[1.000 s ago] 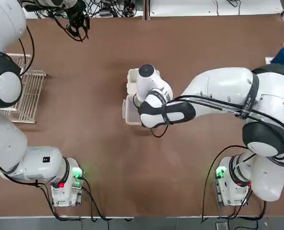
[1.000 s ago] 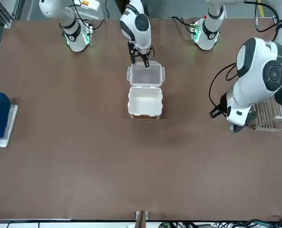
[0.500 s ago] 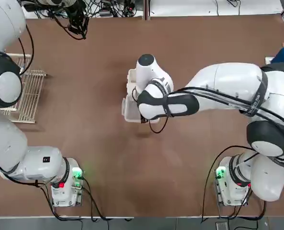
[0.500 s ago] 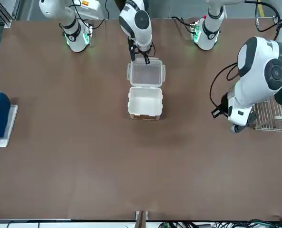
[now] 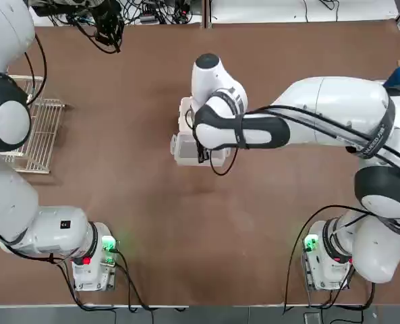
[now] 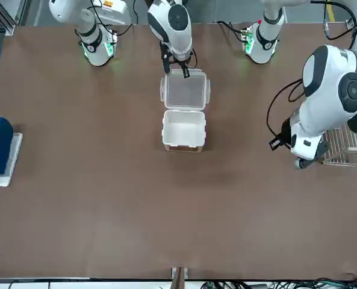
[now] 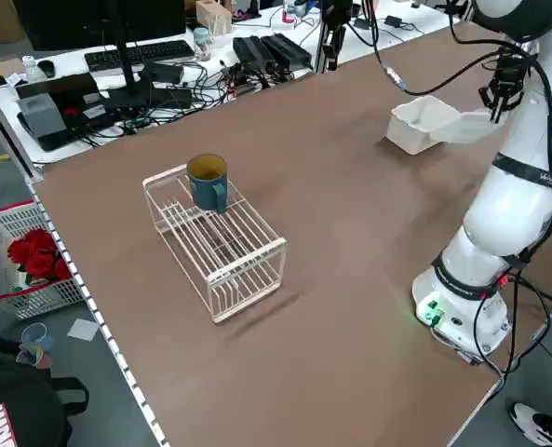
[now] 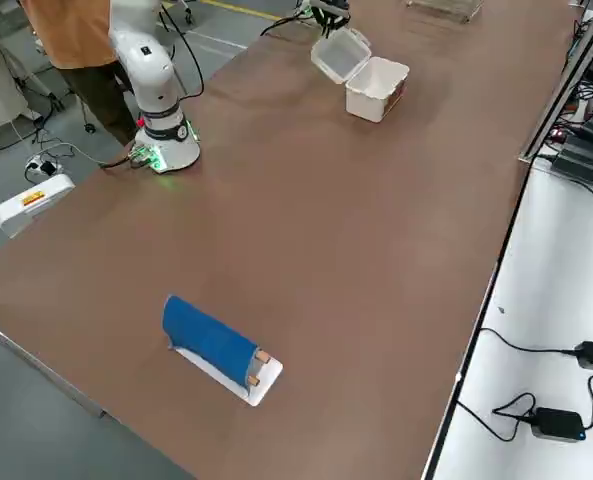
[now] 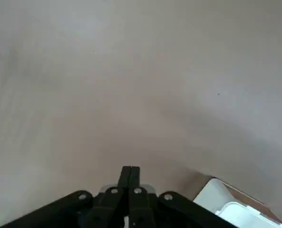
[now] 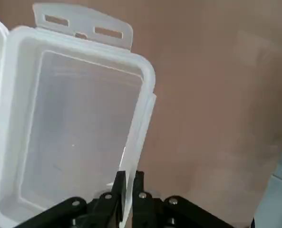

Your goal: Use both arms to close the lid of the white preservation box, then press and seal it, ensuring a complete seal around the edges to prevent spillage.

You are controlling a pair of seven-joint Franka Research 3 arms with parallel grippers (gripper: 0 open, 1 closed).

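Observation:
The white preservation box point(image 6: 183, 129) stands open at mid-table, its hinged lid point(image 6: 185, 91) tilted up on the side toward the robot. My right gripper point(image 6: 182, 71) is shut on the lid's free edge; the right wrist view shows the translucent lid point(image 10: 79, 123) pinched between my right gripper's fingertips point(image 10: 126, 183), with its latch tab point(image 10: 81, 23) at the far end. From overhead the right arm hides most of the box point(image 5: 185, 115), and the lid point(image 5: 185, 150) shows just below it. My left gripper point(image 5: 110, 30) hangs shut and empty over the table's far left corner, well away from the box.
A white wire rack point(image 7: 218, 237) holding a teal cup point(image 7: 208, 181) sits at the table's left edge. A blue roll on a white base point(image 8: 211, 340) lies at the right edge. Cables and gear point(image 5: 159, 10) line the far side. A person in orange point(image 8: 66, 30) stands beside the table.
The right gripper has raised the lid's edge, tilting the lid up toward the box. The left gripper's fingers have stayed shut.

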